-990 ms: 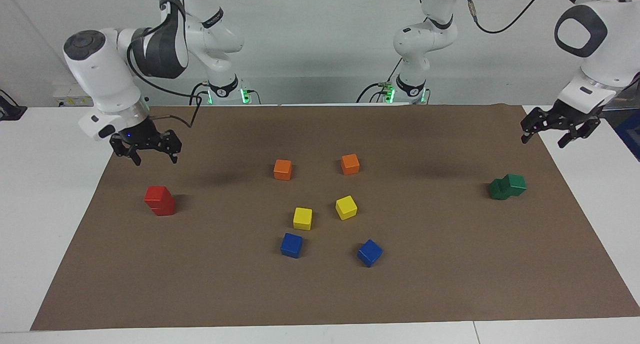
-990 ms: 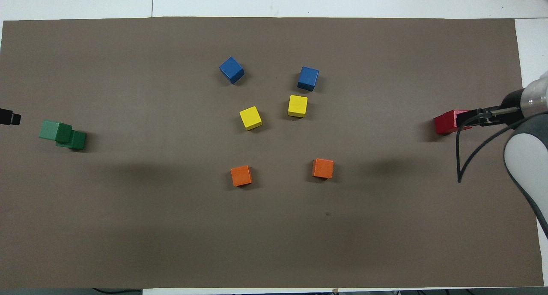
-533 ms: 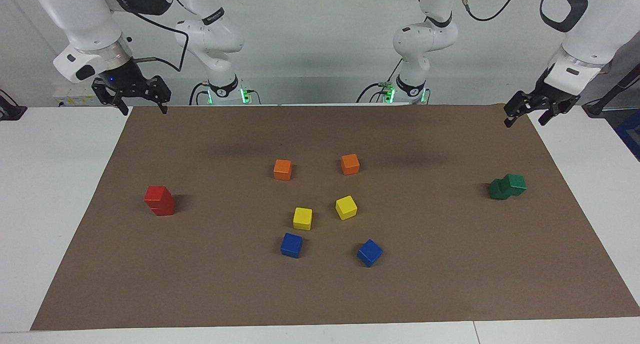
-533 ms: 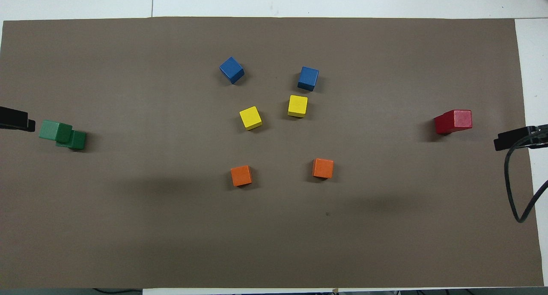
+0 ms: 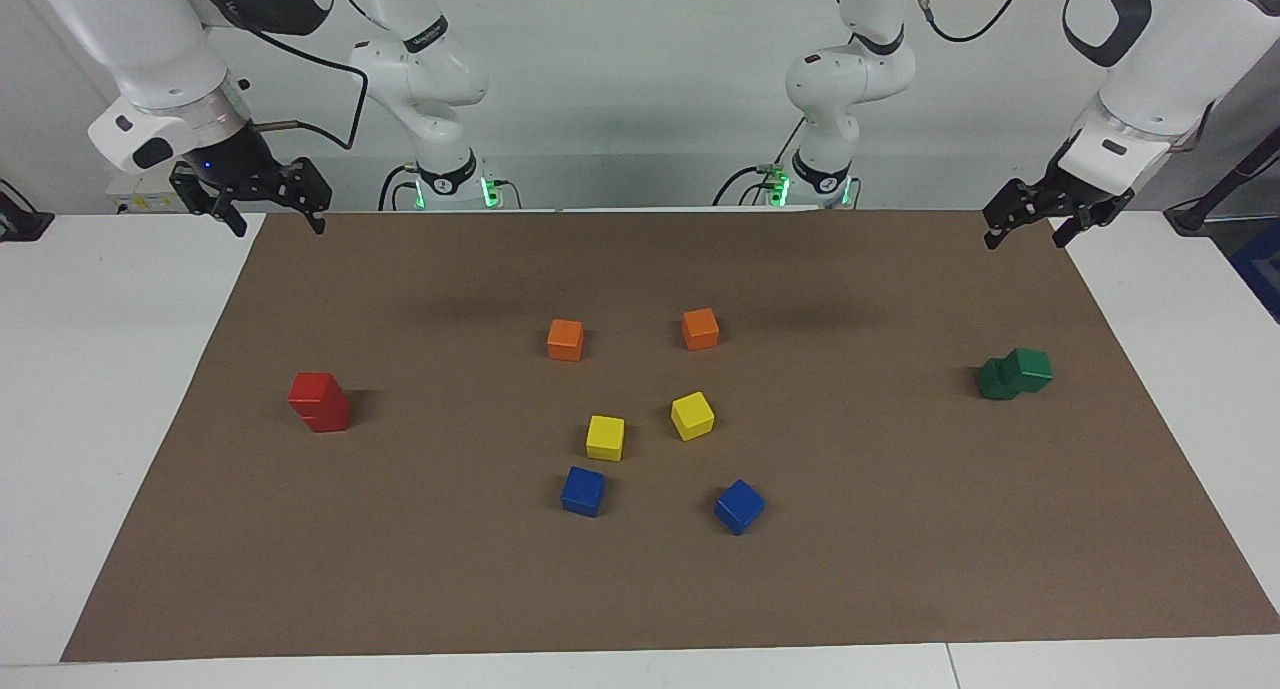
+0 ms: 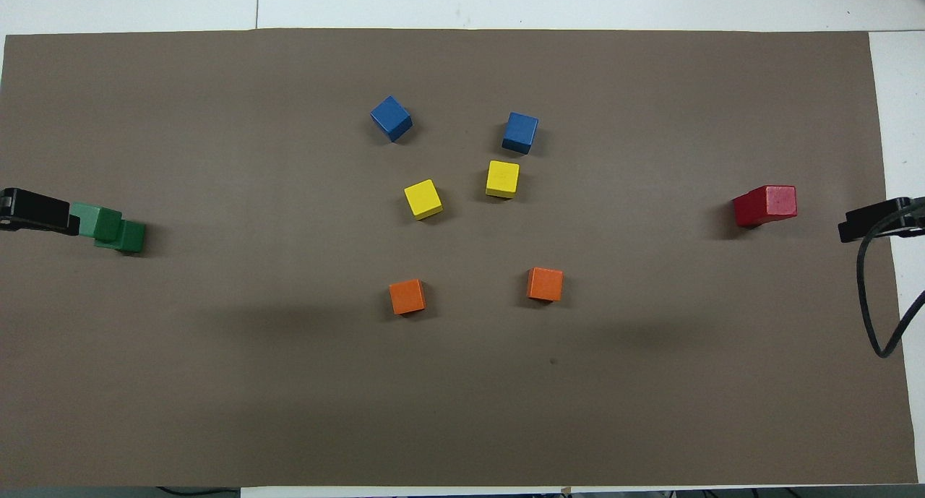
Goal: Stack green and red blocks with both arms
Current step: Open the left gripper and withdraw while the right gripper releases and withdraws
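Note:
Two red blocks (image 5: pixel 320 401) stand stacked at the right arm's end of the brown mat, also seen in the overhead view (image 6: pixel 766 204). Two green blocks (image 5: pixel 1014 373) sit together at the left arm's end, one resting askew and shifted sideways on the other; they also show in the overhead view (image 6: pixel 110 228). My right gripper (image 5: pixel 272 214) is open and empty, raised over the middle of the mat's edge at the red blocks' end, well clear of the red stack. My left gripper (image 5: pixel 1024 231) is open and empty, raised over the middle of the mat's edge at the green blocks' end, clear of the green blocks.
Two orange cubes (image 5: pixel 565 339) (image 5: pixel 700 328), two yellow cubes (image 5: pixel 605 437) (image 5: pixel 692 415) and two blue cubes (image 5: pixel 583 490) (image 5: pixel 739 506) lie spread in the middle of the brown mat (image 5: pixel 640 599). White table shows around the mat.
Both grippers have risen and drawn back toward the robots, the right one away from the red blocks, the left one more nearly over the green blocks. The blocks have not moved.

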`<state>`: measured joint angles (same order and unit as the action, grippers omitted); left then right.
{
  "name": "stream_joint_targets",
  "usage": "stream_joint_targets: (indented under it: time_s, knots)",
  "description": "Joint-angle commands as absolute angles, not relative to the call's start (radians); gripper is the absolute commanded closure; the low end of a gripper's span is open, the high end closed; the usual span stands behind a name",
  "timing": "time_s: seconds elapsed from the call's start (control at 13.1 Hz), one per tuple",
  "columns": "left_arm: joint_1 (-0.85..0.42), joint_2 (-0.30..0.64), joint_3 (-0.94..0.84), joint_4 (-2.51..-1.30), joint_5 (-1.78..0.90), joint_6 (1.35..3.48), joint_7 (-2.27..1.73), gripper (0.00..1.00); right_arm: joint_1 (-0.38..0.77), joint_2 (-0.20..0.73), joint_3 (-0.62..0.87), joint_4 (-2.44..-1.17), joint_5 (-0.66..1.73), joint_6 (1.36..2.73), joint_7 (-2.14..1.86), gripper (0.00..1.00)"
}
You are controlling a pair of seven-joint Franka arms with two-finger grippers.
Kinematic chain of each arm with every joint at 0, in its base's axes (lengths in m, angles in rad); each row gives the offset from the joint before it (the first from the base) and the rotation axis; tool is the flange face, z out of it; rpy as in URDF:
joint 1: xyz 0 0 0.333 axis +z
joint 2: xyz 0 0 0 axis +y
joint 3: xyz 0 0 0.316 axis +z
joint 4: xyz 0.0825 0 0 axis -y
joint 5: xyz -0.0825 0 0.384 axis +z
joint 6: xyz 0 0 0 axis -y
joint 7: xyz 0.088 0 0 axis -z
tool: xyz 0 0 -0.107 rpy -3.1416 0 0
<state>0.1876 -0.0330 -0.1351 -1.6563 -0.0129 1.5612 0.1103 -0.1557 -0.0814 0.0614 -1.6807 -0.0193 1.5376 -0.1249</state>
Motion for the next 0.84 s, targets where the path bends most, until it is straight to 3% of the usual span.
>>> stream_joint_targets:
  time_s: [0.0,0.38,0.76]
  knots:
    - [0.169,-0.051,-0.132,-1.658,-0.017,1.526,0.094,0.0,-0.167,-0.069,0.069,-1.657,-0.031,1.517,-0.115,0.0]
    - [0.031,-0.037,-0.006,-1.631,-0.025,1.526,0.091,0.0,-0.166,-0.069,0.069,-1.66,-0.032,1.516,-0.106,0.0]
    - [0.032,-0.041,-0.005,-1.634,-0.058,1.528,0.091,0.0,-0.164,-0.069,0.071,-1.661,-0.032,1.514,-0.101,0.0]
